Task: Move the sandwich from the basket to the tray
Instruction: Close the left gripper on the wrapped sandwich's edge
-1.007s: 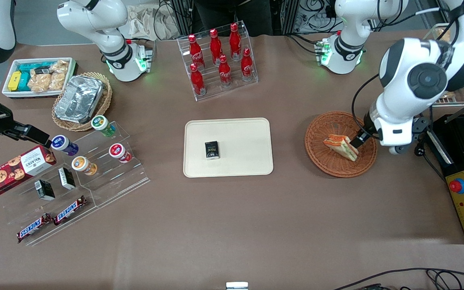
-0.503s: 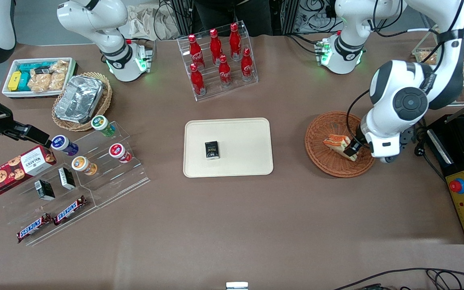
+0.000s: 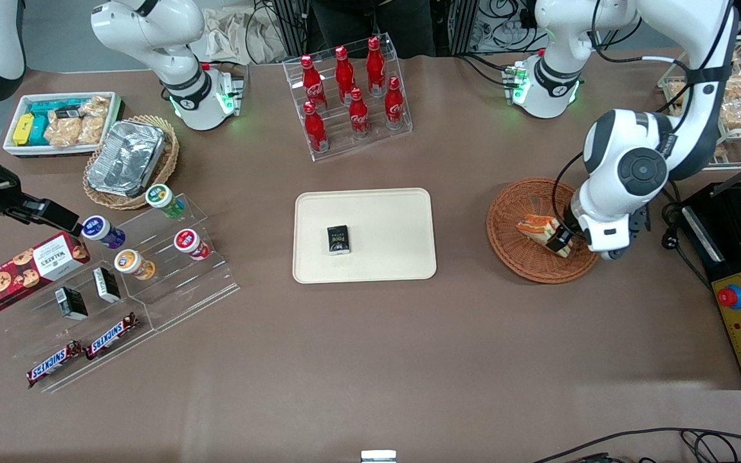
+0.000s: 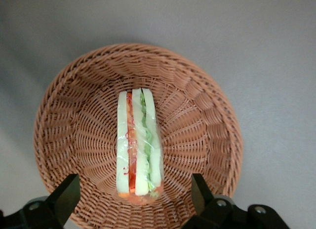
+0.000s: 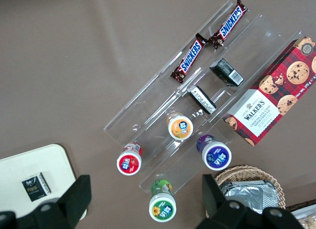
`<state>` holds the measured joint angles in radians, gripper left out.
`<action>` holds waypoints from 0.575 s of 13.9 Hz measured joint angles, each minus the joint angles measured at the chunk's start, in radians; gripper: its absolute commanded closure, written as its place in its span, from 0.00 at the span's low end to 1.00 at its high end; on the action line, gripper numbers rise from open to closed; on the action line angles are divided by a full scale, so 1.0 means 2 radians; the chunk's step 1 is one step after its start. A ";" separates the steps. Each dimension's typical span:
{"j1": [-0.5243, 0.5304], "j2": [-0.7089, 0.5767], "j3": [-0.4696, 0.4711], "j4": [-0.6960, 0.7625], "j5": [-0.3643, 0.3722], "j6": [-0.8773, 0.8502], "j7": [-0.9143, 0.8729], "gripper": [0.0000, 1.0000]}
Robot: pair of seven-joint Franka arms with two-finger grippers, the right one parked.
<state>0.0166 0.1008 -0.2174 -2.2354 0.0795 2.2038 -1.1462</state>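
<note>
Descending toward the sandwich (image 4: 138,142) in the basket (image 4: 59,120), gripper (image 4: 134,199) fingers wide apart, untouching — clear from wrist; front view hides the gap. Tray (image 3: 402,212) well apart.

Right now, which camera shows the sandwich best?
The left wrist view: the sandwich stands edge-up in the basket below the open gripper jaws. Front view half-hides it; right wrist view misses it.

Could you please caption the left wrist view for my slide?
Open gripper above the sandwich standing on edge in the basket.
</note>
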 measured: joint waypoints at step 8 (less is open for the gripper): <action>0.002 0.009 0.001 -0.060 0.000 0.095 -0.022 0.00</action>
<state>0.0215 0.1190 -0.2151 -2.3549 0.0793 2.3941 -1.1900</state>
